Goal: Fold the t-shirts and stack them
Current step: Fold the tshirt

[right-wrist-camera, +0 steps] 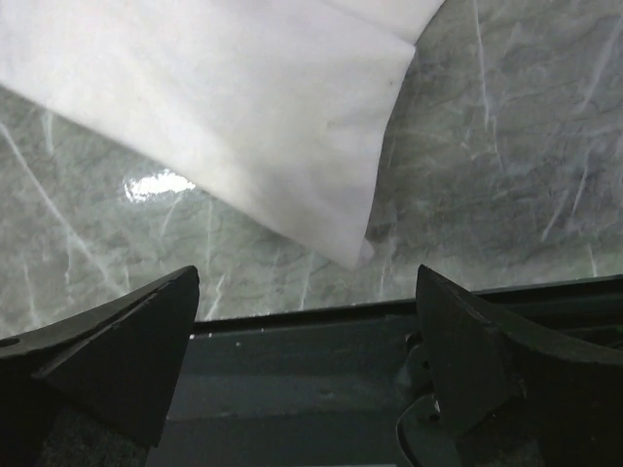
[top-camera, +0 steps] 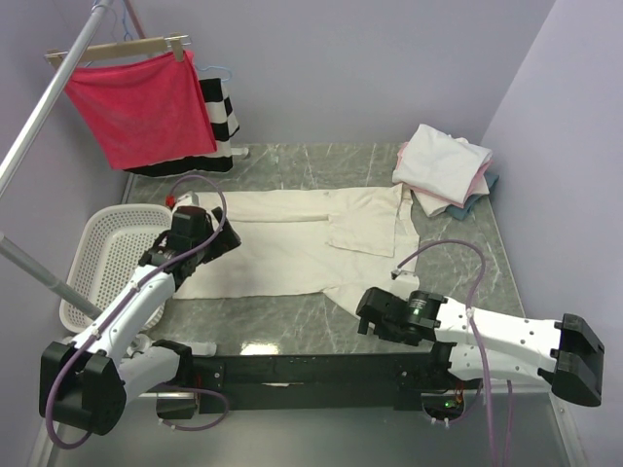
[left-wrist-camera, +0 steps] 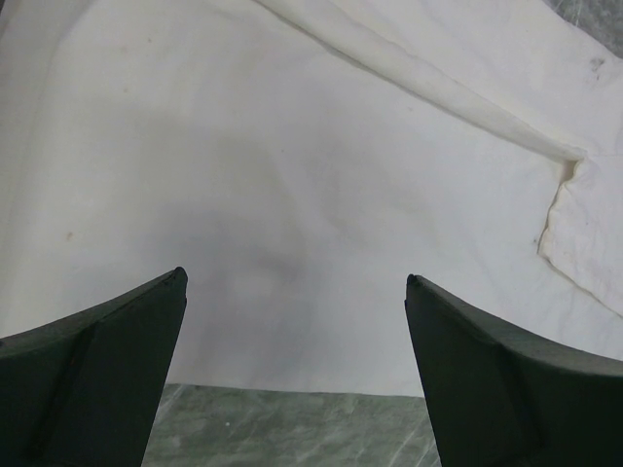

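A cream t-shirt (top-camera: pixel 292 243) lies partly folded on the green marble table (top-camera: pixel 292 316). Folded t-shirts, cream with pink and blue edges showing, sit in a stack (top-camera: pixel 443 167) at the back right. My left gripper (top-camera: pixel 200 233) hovers over the shirt's left edge; in the left wrist view it (left-wrist-camera: pixel 295 282) is open, with bare cloth (left-wrist-camera: pixel 292 146) between and beyond the fingers. My right gripper (top-camera: pixel 368 313) is near the table's front edge beside the shirt's near sleeve. In the right wrist view it (right-wrist-camera: pixel 307 277) is open and empty, and the sleeve end (right-wrist-camera: pixel 243 107) lies just ahead.
A white laundry basket (top-camera: pixel 107 258) stands at the left edge of the table. A red cloth (top-camera: pixel 141 102) and a striped garment (top-camera: pixel 222 115) hang at the back left. A black rail (top-camera: pixel 311 370) runs along the near edge, and walls close in on both sides.
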`<state>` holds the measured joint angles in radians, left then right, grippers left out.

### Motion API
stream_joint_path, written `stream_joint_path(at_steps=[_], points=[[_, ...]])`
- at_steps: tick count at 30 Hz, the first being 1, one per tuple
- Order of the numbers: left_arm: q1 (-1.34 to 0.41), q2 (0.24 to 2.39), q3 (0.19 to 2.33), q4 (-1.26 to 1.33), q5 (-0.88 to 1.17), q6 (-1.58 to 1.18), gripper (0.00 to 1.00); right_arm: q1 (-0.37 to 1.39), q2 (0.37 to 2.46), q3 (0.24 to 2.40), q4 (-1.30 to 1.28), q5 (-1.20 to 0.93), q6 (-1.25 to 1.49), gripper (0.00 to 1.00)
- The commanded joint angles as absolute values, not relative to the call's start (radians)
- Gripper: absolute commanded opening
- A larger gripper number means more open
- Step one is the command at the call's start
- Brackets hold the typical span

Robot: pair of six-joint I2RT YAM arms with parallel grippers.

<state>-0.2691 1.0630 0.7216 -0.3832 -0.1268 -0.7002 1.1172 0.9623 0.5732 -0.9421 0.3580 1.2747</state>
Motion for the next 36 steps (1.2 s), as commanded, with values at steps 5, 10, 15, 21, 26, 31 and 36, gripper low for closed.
stream_joint_path(at_steps=[5,10,15,21,26,31,36], points=[[-0.273,1.086,0.727,-0.373,-0.115,-0.695,1.00,1.120,1.060,0.560,-0.795,0.471,1.275,0.92],[-0.273,1.095,0.727,-0.377,-0.121,-0.696,0.99,1.112,1.133,0.549,-0.704,0.440,1.223,0.71],[-0.273,1.095,0.724,-0.387,-0.132,-0.701,0.99,1.112,1.126,0.566,-0.703,0.423,1.190,0.31],[-0.273,1.109,0.735,-0.396,-0.141,-0.699,1.00,1.094,0.916,0.630,-0.678,0.414,1.074,0.00],[-0.275,1.130,0.738,-0.394,-0.138,-0.699,1.00,0.895,0.778,0.595,-0.543,0.239,0.953,0.00],[-0.275,1.149,0.745,-0.399,-0.132,-0.693,0.99,0.671,0.827,0.563,-0.378,0.140,0.847,0.00],[-0.275,1.169,0.753,-0.405,-0.138,-0.690,1.00,0.568,1.090,0.708,-0.336,0.138,0.744,0.00]])
